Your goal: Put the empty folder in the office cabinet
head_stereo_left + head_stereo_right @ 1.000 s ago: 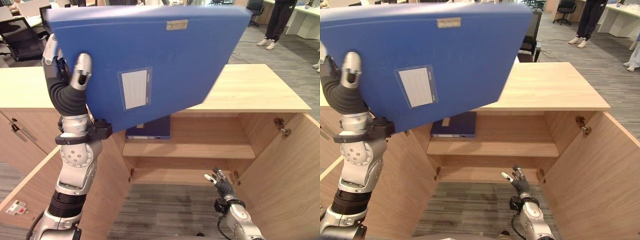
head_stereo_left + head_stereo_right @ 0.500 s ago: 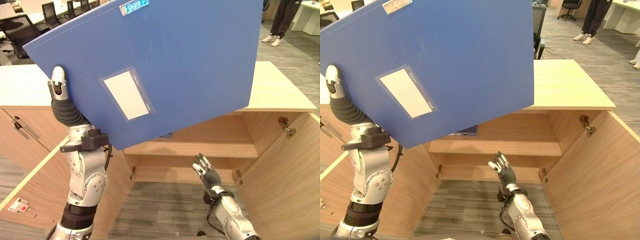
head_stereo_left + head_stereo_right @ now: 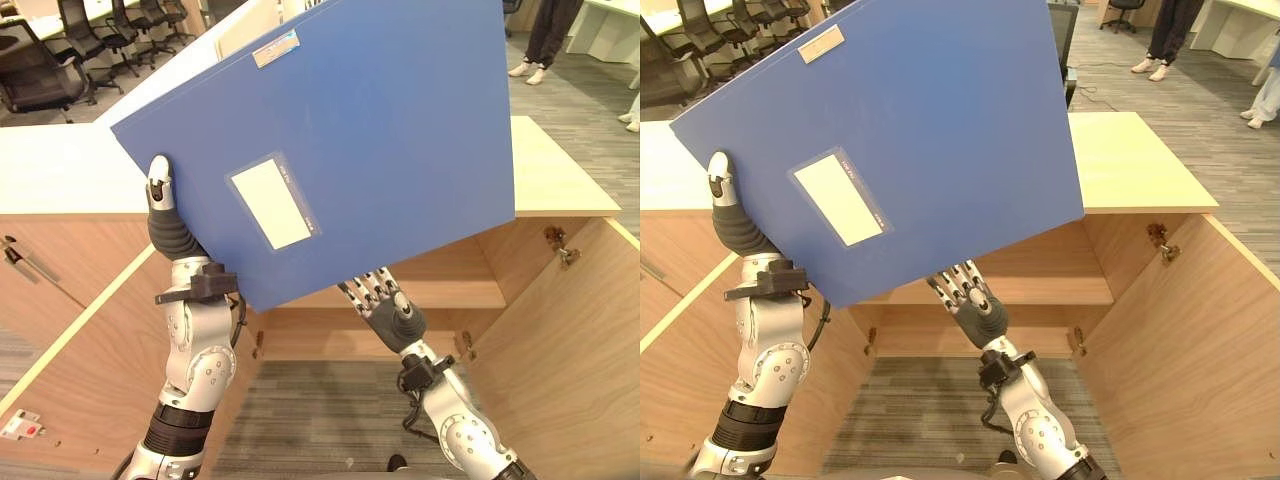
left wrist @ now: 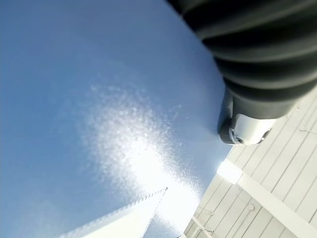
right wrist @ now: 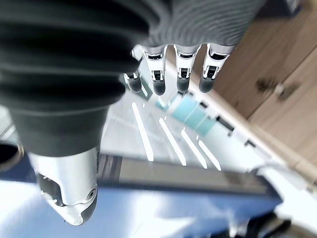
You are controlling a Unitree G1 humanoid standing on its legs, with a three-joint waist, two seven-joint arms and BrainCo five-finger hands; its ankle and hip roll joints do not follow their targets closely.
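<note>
Folder (image 3: 350,130) raised, gripped by left robot hand (image 3: 160,190) | right robot hand (image 5: 168,69) fingers straight, empty, per wrist view

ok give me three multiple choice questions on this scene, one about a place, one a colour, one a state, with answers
1. Where is the folder?
A. lying flat on the cabinet top
B. held up in front of the open cabinet
C. on the floor

2. What colour is the folder?
A. blue
B. red
C. green

3. How are the right hand's fingers?
A. curled into a fist
C. pinching a door hinge
B. straight, reaching up toward the folder's lower edge

Answers:
1. B, the left hand holds it by its left edge, tilted, above the shelf.
2. A, its whole cover is blue, with a white label.
3. B, the right wrist view shows the fingers extended in a row.
</note>
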